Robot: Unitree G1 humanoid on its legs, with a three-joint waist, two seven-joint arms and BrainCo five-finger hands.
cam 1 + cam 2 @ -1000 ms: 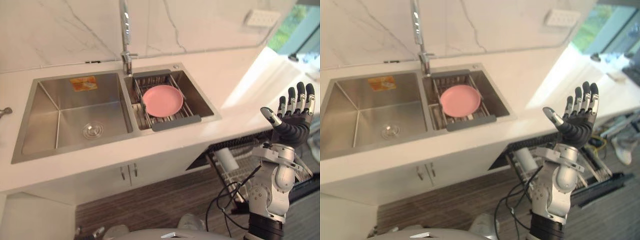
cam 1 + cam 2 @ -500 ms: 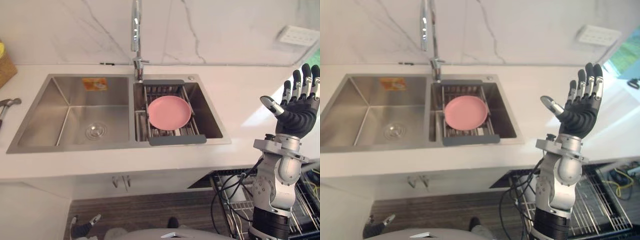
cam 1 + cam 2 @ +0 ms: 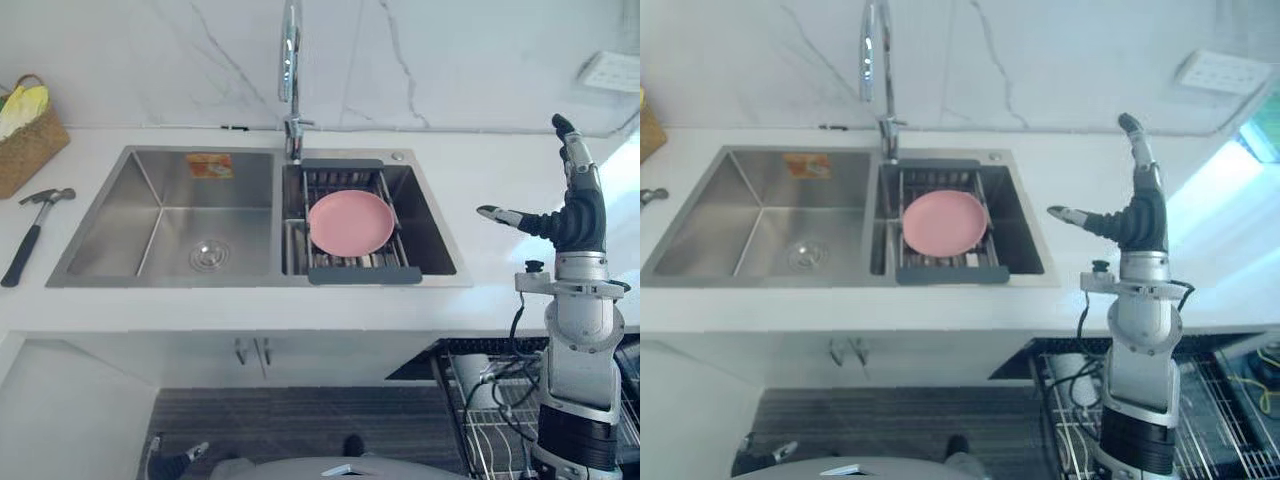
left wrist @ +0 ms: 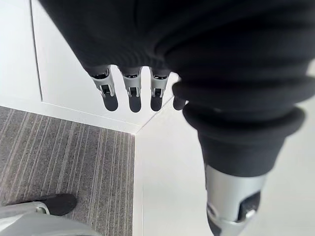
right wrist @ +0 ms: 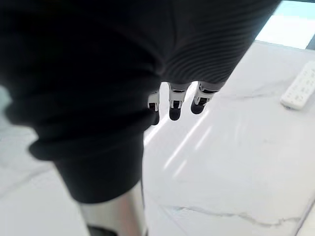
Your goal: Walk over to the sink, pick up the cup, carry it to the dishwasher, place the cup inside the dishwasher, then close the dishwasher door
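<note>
sticker (image 3: 209,165) in sink (image 3: 112,232), print unreadable

The wicker basket (image 3: 25,140) was cut off by the left edge, the faucet (image 3: 290,70) by the top, the dishwasher rack (image 3: 1220,400) by the bottom.

Camera swung left: sink (image 3: 120,215) now sits square-on instead of skewed. Hammer (image 3: 30,245) and basket (image 3: 25,140) have come into frame at the bench's (image 3: 480,180) left end. That's view shift, not object motion. Right robot hand (image 3: 578,218) rotated from palm-to-camera to edge-on, fingers straight up, thumb out toward the sink.
</note>
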